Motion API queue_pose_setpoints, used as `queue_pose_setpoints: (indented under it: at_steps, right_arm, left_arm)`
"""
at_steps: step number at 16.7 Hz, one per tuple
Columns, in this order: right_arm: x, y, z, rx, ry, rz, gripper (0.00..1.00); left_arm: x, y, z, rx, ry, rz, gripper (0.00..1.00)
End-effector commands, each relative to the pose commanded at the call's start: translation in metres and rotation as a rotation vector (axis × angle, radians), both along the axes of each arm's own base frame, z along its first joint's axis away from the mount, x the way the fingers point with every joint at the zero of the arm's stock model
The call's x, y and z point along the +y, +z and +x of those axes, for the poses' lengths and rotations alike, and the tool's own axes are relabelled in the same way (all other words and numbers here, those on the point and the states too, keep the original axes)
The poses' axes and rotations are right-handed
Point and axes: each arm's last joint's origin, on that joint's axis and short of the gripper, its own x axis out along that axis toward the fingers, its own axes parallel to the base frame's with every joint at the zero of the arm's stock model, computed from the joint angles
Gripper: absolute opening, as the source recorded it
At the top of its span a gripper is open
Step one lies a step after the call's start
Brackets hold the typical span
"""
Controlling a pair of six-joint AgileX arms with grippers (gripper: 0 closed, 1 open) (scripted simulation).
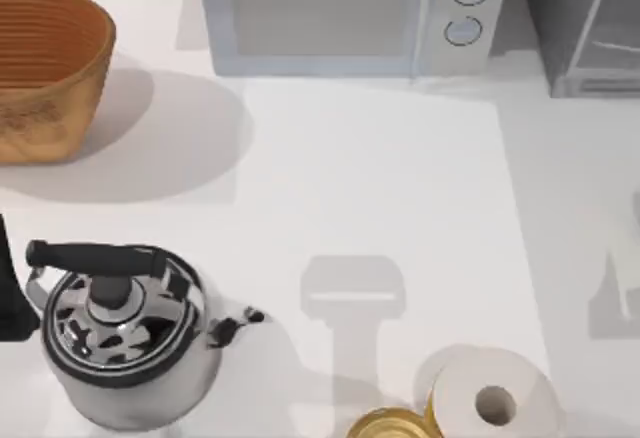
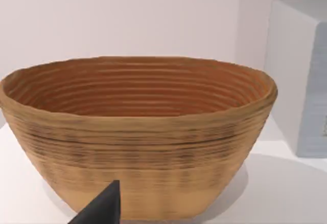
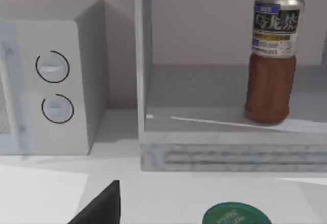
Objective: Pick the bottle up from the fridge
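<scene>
Because the bottle [image 3: 272, 60] stands upright on the open fridge [image 3: 204, 132] shelf, unheld, the right end effector faces it from the tabletop [image 1: 380, 178] side, finger state indeterminable.

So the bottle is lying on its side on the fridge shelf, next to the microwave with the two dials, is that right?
Not quite. The bottle is standing upright on the shelf of the fridge, not lying on its side; the right wrist view shows it. The rest holds: the microwave with two dials stands beside the fridge.
</scene>
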Motion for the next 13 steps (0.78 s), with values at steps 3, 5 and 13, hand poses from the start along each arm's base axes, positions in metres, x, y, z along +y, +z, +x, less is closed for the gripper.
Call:
queue_pose_setpoints:
  at_steps: [3, 5, 13]
  right_arm:
    - [0.0, 0.001, 0.001, -0.001, -0.002, 0.0, 1.0]
    - [-0.002, 0.004, 0.003, -0.008, -0.008, -0.003, 1.0]
    - [-0.026, 0.019, 0.046, -0.028, 0.0, -0.021, 1.0]
  left_arm:
    - [0.0, 0.0, 0.0, 0.0, 0.0, 0.0, 1.0]
    - [0.0, 0.0, 0.0, 0.0, 0.0, 0.0, 1.0]
    - [0.0, 0.0, 0.0, 0.0, 0.0, 0.0, 1.0]
